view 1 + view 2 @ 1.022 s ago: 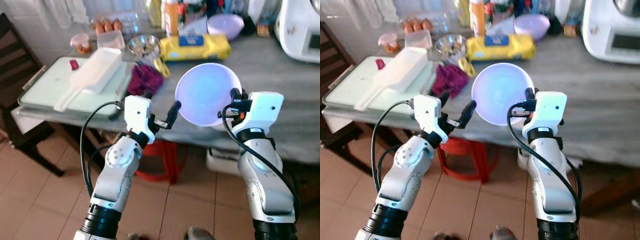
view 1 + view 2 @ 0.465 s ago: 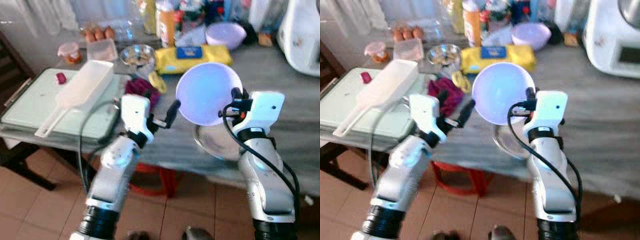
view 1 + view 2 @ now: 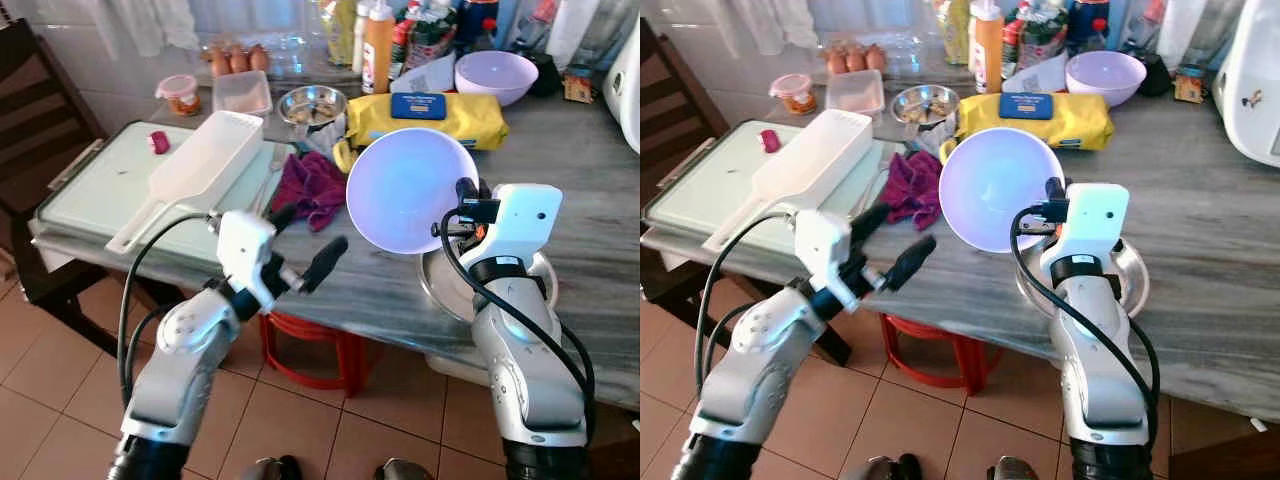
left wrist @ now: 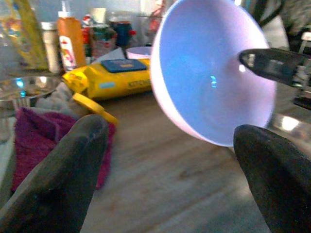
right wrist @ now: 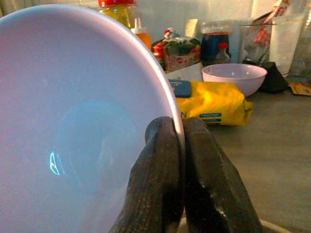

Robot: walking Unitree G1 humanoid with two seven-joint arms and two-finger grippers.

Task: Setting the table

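Sitting far left on grey table [image 3: 590,150]: pale green tray [image 3: 90,185] carrying white scoop-shaped container [image 3: 195,172], small pink bit [image 3: 158,143] near tray's back edge. Lying just beside tray: purple cloth [image 3: 312,188]. Standing behind: clear box [image 3: 243,92], eggs [image 3: 237,60], small jar [image 3: 181,95], steel bowl [image 3: 312,103] holding food.

Hovering at table's front edge, in front of cloth: left gripper [image 3: 305,240], fingers spread wide, gripping nothing, pointing toward lilac bowl [image 3: 410,190].

Hanging tilted on edge above table, opening facing up and back toward robot: lilac bowl, off the surface. Pinching its rim from the right: right gripper [image 5: 182,145], both fingers [image 5: 158,179] pressed tight either side of bowl wall. Resting on table just below and behind bowl and right wrist: steel plate [image 3: 1130,275], partly hidden by arm.

Lying behind bowl: yellow packet [image 3: 425,115] with blue label. Standing further back: orange bottle [image 3: 378,45], other bottles and jars, second lilac bowl [image 3: 495,75]. Showing at far right edge: white appliance [image 3: 1260,85]. Standing under table: red stool [image 3: 310,345].
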